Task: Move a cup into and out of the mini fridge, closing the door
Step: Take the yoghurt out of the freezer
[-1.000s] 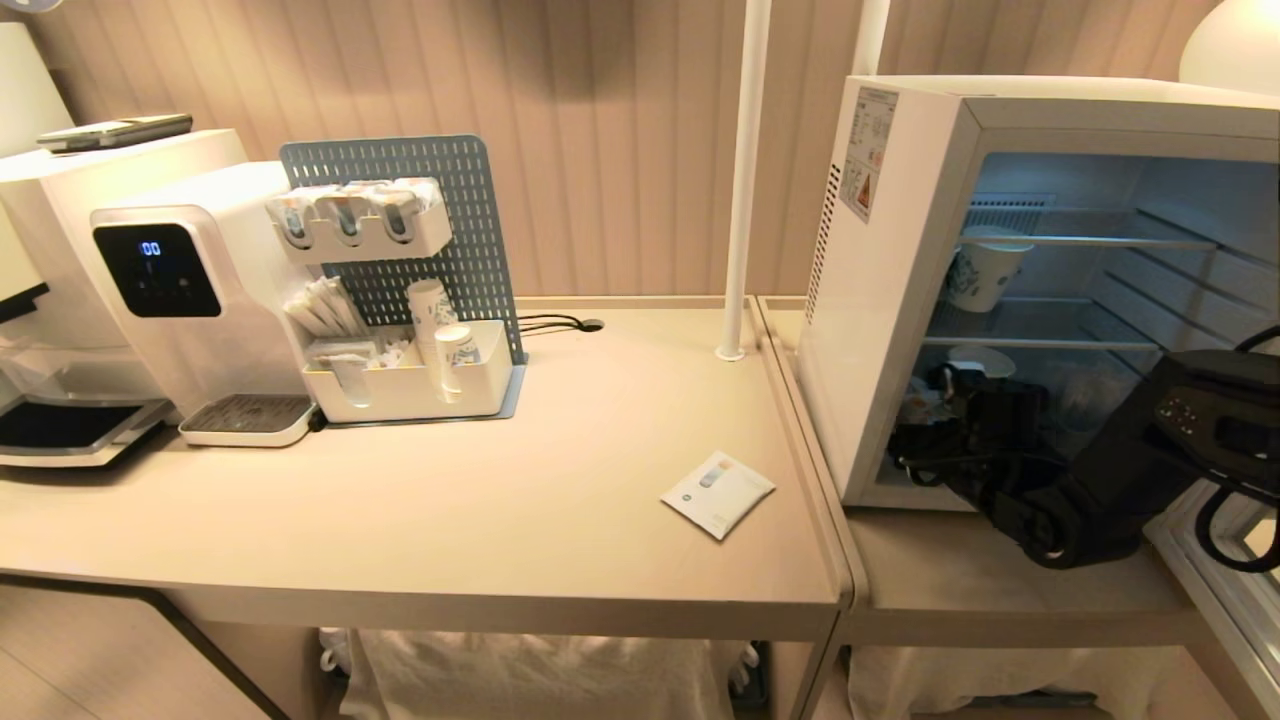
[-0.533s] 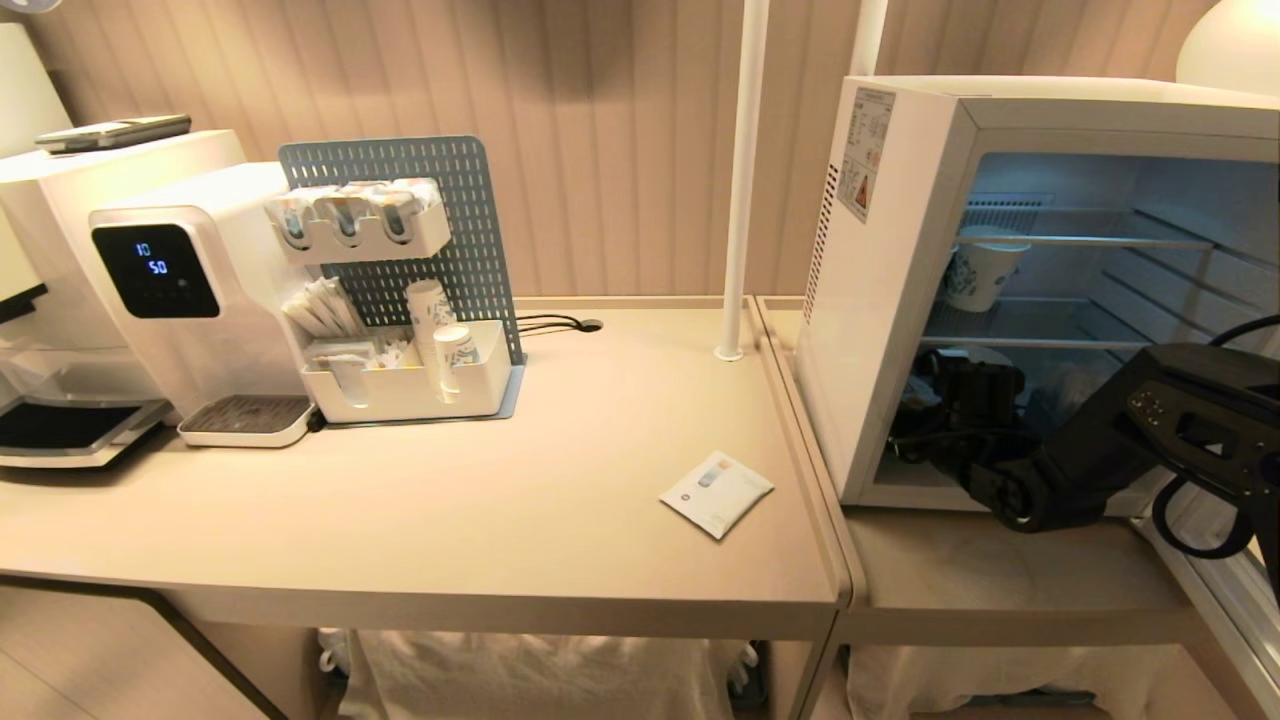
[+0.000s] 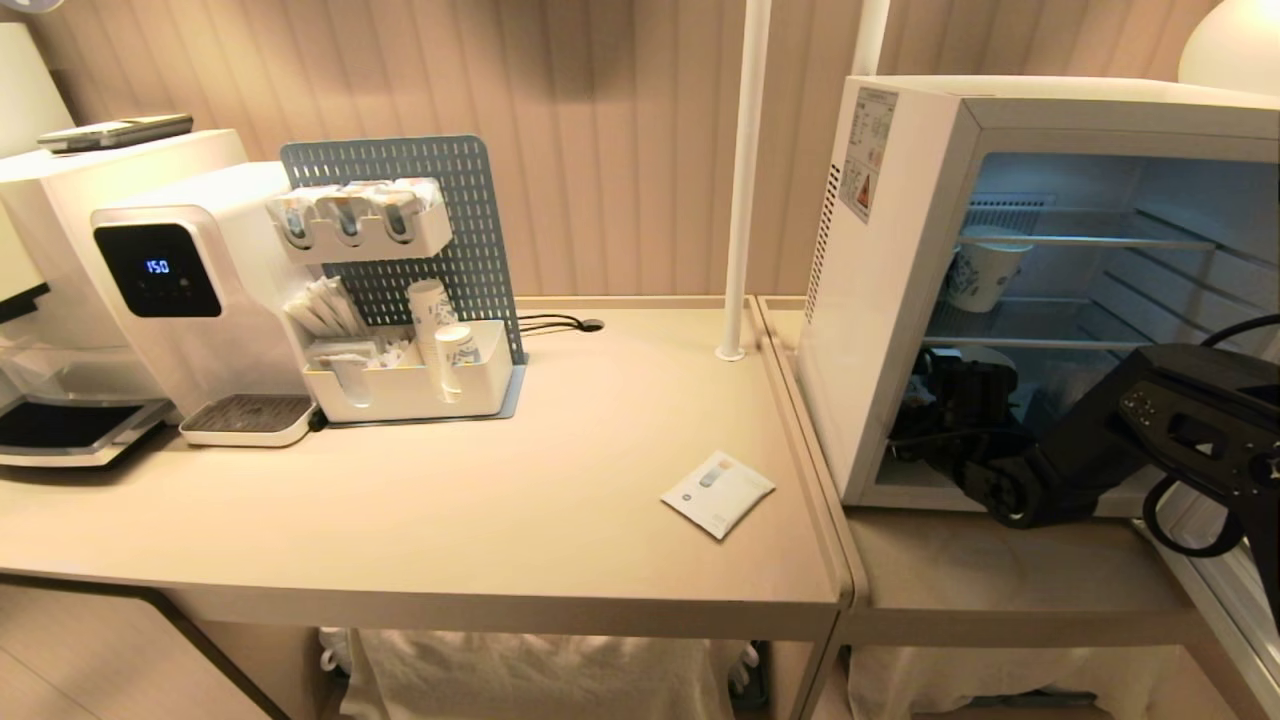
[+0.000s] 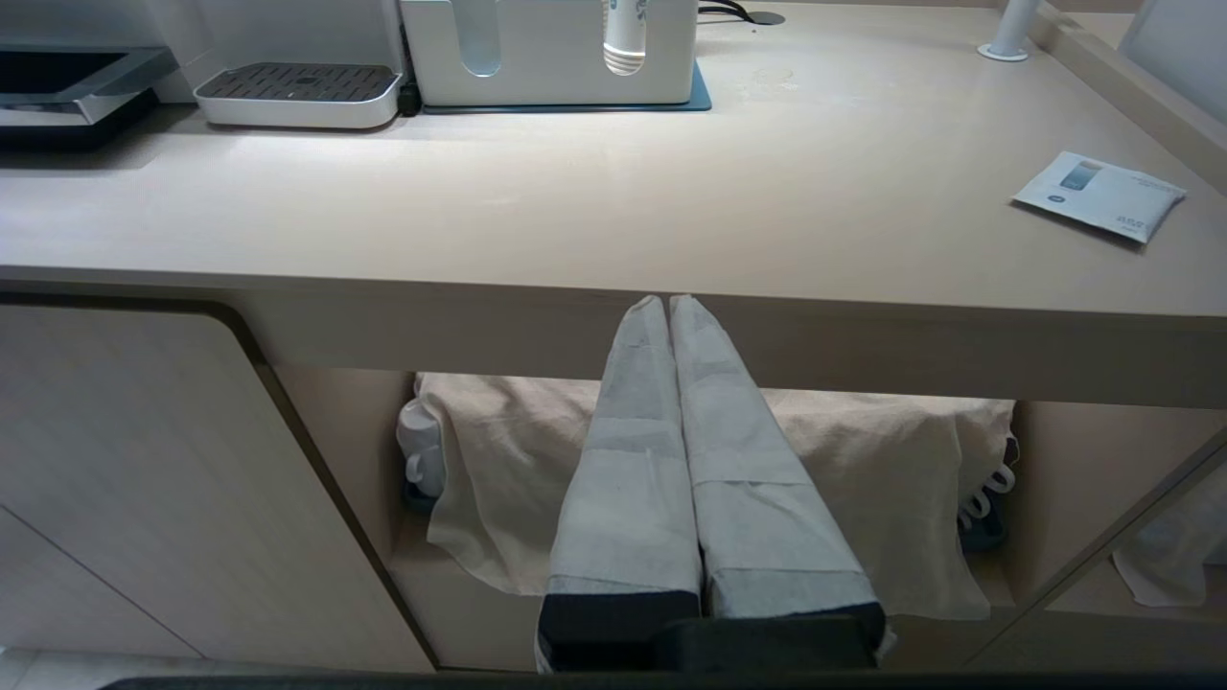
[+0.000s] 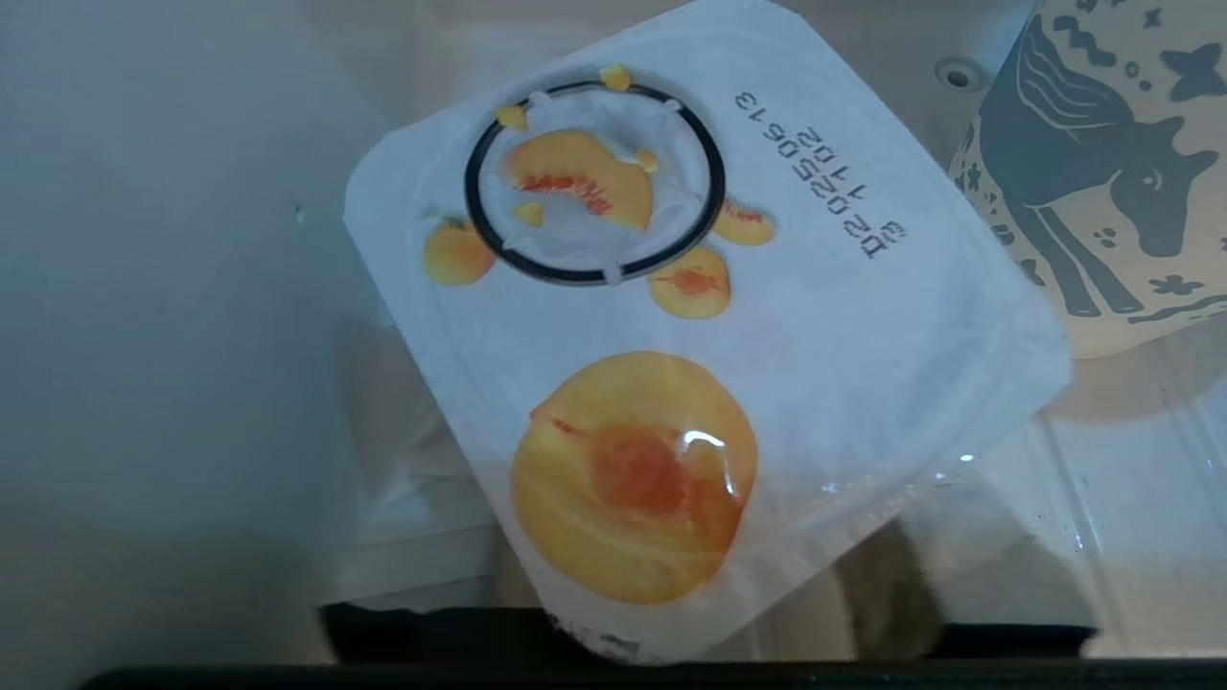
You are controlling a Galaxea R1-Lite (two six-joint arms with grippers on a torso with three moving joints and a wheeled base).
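Beige table (image 3: 560,500) at left, mini fridge (image 3: 900,300) open at right. Right pincer (image 3: 935,395) straddles the cup (image 5: 690,326) on the fridge floor; whether it pinches yet is unclear. A square, level grip below the lid seems best.

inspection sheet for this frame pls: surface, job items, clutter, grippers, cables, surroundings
Surface: beige table, bare in the middle.
Job's things: mini fridge open; cup inside on its floor, sealed peach lid up; door only partly in view.
Clutter: sachet; water dispenser; pegboard organiser; patterned paper cup on a fridge shelf.
Grippers: right gripper inside the fridge, fingers either side of the cup; left gripper shut, below the table edge.
Cables: black cable at the table grommet.
Surroundings: ribbed wall panelling.
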